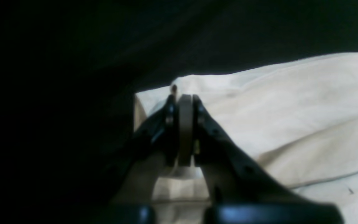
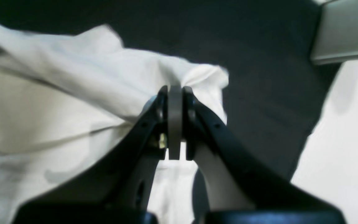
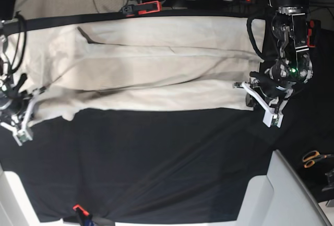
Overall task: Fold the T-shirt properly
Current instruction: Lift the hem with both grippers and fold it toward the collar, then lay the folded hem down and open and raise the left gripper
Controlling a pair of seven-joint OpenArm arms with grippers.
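Pinching the T-shirt (image 3: 156, 69), my left hand (image 1: 185, 102) and right hand (image 2: 175, 93) each clench an edge. It looks light, limp cotton. Corners seem the best hold above the counter (image 3: 156, 163).

No legible text, labels, brands, numbers or signs appear in any view; the T-shirt (image 3: 151, 64) surface is plain.

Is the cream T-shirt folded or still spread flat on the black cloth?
Partly folded: the plain cream cotton T-shirt lies as a wide band with lengthwise creases, and both claws grip its near corners.
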